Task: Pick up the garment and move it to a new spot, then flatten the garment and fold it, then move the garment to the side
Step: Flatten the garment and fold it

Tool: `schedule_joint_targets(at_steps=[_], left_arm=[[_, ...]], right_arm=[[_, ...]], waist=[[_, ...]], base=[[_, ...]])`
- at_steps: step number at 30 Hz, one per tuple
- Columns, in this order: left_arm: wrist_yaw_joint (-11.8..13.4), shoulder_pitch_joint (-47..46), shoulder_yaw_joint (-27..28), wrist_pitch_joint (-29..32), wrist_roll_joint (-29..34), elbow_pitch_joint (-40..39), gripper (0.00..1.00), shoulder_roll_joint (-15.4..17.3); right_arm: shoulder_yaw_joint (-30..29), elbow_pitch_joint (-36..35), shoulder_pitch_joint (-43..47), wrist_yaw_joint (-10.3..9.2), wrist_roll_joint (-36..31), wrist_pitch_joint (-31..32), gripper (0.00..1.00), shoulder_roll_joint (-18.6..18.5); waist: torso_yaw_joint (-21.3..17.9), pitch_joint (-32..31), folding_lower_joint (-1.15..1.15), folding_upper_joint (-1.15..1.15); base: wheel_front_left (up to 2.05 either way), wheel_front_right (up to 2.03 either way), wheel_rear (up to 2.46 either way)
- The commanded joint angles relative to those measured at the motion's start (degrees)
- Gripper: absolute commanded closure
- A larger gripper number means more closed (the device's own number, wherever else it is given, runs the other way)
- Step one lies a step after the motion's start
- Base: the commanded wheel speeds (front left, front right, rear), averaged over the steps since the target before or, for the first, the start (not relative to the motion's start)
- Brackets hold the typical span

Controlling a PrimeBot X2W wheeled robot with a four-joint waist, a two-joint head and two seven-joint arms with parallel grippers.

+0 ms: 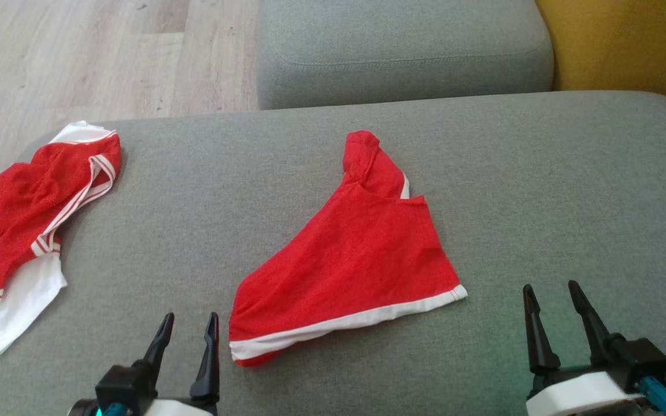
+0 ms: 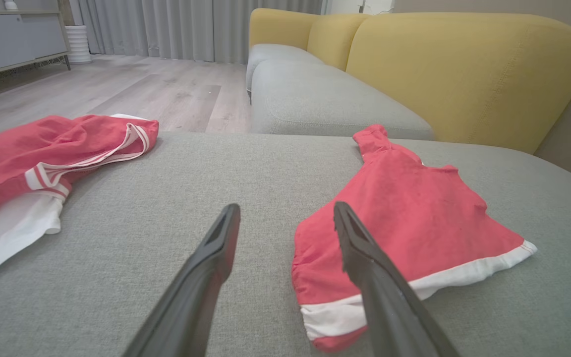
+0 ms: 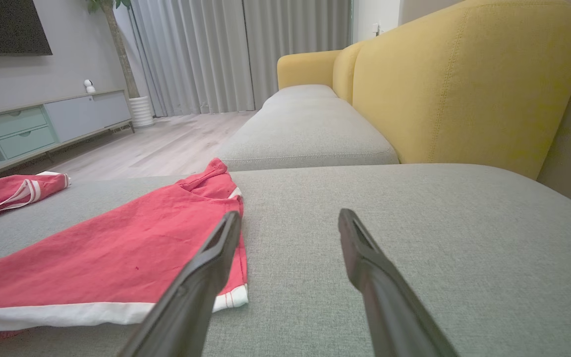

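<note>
Garment (image 1: 362,260) – red with a white hem band, lying mid-cushion on the grey seat (image 1: 541,173), roughly flat, in a lopsided triangle. Nothing is holding it.

Layout, head view: the hem band runs along the near edge, from a low left corner up to a right corner. The long axis runs diagonally from that near-left corner away to a narrow bunched end at the far side.

Left gripper (image 1: 191,318): fingers spread wide, empty, resting low at the near edge. The garment lies just to its right. The left wrist view shows the inner finger overlapping the hem's left corner, though I cannot tell if they touch.

Right gripper (image 1: 550,286): also wide and empty. The garment lies to its left, with a strip of bare cushion between its fingers and the hem's right corner.

Judgement: the left arm is nearer – its corner is practically at the fingertip, while the right arm must reach inward first. The two hem corners look like the natural grasp points for smoothing or folding, pulling across the diagonal. The bunched far end probably needs spreading before any clean fold.

A second red-and-white garment (image 1: 32,202) lies crumpled at the cushion's left edge, well apart.
</note>
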Motion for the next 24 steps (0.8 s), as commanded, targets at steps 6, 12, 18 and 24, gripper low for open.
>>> schedule_joint_targets(at_steps=[6,12,18,24], left_arm=[[-2.9,-0.9,4.8,-0.7,2.8,-1.1,0.00,-2.1],[-5.1,-0.8,6.8,-0.7,4.6,-0.2,0.00,-3.6],[-6.0,-0.6,7.7,-0.7,5.2,2.0,0.00,-4.7],[-5.0,-1.9,6.7,7.2,3.0,4.1,0.00,-5.2]], right_arm=[[1.0,-1.3,-1.4,0.44,0.1,-0.6,0.00,-0.2],[0.9,-0.9,-1.6,0.44,0.6,-0.6,0.00,-0.2],[1.7,0.1,-2.7,0.44,1.0,-0.6,0.00,-0.2],[3.8,3.4,-8.5,0.44,2.1,9.1,0.00,-0.2]], waist=[[-0.4,0.1,0.00,0.00],[-0.6,0.3,0.00,0.00],[-0.7,0.3,0.00,0.00],[-0.5,0.7,0.00,0.00]], base=[[0.00,0.00,0.00],[0.00,0.00,0.00],[0.00,0.00,0.00],[0.00,0.00,0.00]])
